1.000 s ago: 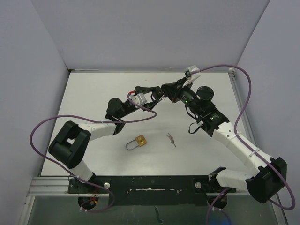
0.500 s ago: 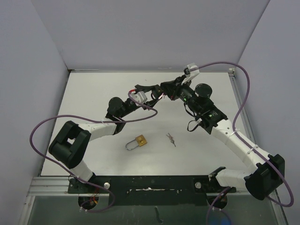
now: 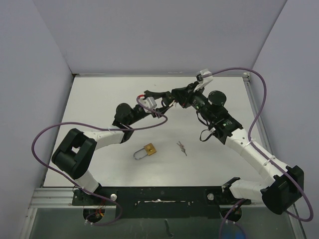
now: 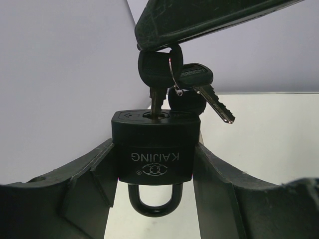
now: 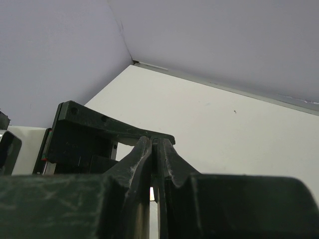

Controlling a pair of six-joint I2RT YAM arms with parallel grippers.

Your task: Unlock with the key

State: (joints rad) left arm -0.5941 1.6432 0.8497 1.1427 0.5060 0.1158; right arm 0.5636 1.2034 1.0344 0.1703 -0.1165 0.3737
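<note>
- White worktop (image 3: 99, 99), pale walls on three sides.
- Left arm (image 3: 107, 135) and right arm (image 3: 249, 149) reaching inward from the near corners, meeting above the far middle of the worktop. A purple cable (image 3: 50, 132) looping off each.
- Left pincer (image 4: 155, 149) clamped on a black padlock (image 4: 155, 167), one finger pressed against each side of the body. Lock held up off the worktop.
- Right pincer (image 5: 158, 144) narrowed almost to touching, nipping something thin seen edge-on in its own wrist view. In the left wrist view, one of its fingers (image 4: 209, 17) lying across the top of the key head.
- Black padlock turned keyway-up, "KAIJING" lettering upside down in the left wrist view. Shackle (image 4: 152, 201) hanging below, both legs entering the body.
- Brass padlock (image 3: 150, 149) lying flat on the near middle of the worktop, shackle pointing left, well apart from both pincers.
- Key (image 4: 155, 74) standing upright in the keyway of the black padlock, blade sunk in, black head exposed above.
- Key ring (image 4: 174, 69) threaded through that head, carrying spare keys (image 4: 199, 79) that hang off to one side just above the lock body.
- Small loose keys (image 3: 182, 148) lying near the brass padlock on its right, not touching it.
</note>
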